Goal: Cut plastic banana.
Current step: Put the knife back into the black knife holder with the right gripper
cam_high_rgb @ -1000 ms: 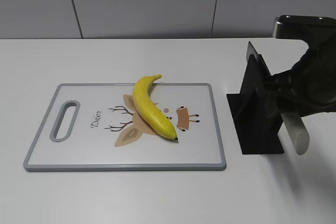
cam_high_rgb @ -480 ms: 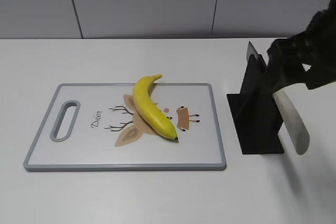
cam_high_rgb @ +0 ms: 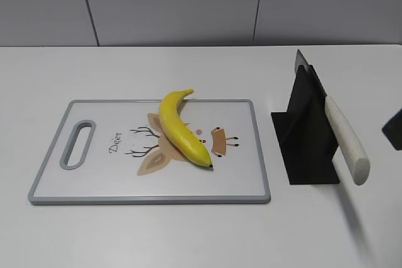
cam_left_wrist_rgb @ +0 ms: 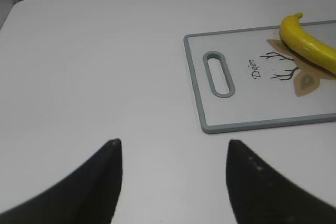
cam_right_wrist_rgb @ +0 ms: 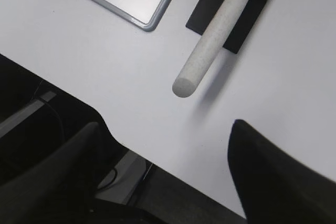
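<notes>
The bright-yellow plastic banana [cam_high_rgb: 182, 131] lies whole and slantwise on the white cutting board [cam_high_rgb: 94, 183]; it also shows in the left wrist view [cam_left_wrist_rgb: 307, 43]. A knife with a white handle [cam_high_rgb: 347, 139] rests in a black stand [cam_high_rgb: 308, 149] to the right of the board. My right gripper [cam_right_wrist_rgb: 167, 125] is open and empty, hovering over the table's front edge, short of the handle's end [cam_right_wrist_rgb: 215, 35]. Only a dark piece of it [cam_high_rgb: 394, 128] shows at the exterior view's right edge. My left gripper [cam_left_wrist_rgb: 174, 142] is open and empty over bare table, left of the board [cam_left_wrist_rgb: 252, 98].
The board has a grey rim and a handle slot [cam_high_rgb: 78, 144] at its left end. The table's front edge and the dark space below it [cam_right_wrist_rgb: 47, 129] show in the right wrist view. A grey panelled wall stands behind the table.
My right arm has drawn up and off to the right, away from the knife handle. The knife stays in its stand. Banana and board have not moved.
</notes>
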{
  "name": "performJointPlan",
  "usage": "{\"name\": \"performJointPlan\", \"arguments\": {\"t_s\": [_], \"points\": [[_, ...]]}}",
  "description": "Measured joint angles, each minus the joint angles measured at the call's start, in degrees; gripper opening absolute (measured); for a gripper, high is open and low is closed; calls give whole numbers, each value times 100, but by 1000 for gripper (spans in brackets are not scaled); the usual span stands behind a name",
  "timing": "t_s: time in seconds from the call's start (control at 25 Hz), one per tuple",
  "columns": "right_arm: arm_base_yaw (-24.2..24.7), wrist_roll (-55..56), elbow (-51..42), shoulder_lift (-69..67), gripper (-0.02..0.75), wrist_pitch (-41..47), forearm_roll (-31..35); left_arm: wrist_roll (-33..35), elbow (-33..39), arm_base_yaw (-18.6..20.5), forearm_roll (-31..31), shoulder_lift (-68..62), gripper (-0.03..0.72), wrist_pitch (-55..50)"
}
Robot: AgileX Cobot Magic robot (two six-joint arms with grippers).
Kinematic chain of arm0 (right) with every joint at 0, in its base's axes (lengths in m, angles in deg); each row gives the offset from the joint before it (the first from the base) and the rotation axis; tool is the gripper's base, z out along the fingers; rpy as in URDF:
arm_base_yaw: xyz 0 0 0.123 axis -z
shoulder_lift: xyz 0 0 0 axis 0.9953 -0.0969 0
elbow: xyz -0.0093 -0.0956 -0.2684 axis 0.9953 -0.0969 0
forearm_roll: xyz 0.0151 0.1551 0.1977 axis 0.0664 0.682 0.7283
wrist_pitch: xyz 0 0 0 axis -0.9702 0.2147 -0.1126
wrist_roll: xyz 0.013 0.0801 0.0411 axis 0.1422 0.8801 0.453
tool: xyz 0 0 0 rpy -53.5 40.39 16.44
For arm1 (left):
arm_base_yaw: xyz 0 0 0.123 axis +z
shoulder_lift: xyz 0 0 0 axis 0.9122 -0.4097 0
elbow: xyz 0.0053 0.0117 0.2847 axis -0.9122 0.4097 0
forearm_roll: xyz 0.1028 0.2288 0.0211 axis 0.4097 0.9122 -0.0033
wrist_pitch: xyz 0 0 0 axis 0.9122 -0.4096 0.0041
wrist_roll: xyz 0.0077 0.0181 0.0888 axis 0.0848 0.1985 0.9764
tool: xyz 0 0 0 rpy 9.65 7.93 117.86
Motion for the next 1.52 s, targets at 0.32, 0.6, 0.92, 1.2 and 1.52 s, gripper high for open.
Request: {"name": "performJointPlan", "arguments": {"t_s": [0.32,0.6,0.92,1.2,1.52], "points": [[0,-61,-1647,1661,571,-818,10,0,0,0,0,0,649,0],[0,-71,-2760,2765,568,-1098,-89,0,0,0,0,0,632,0],[0,-93,-2937,3704,566,-928,-73,0,0,0,0,0,595,0],[0,-103,-2941,4819,566,-896,-54,0,0,0,0,0,591,0],[0,-108,-2941,5944,566,-892,-48,0,0,0,0,0,591,0]]}}
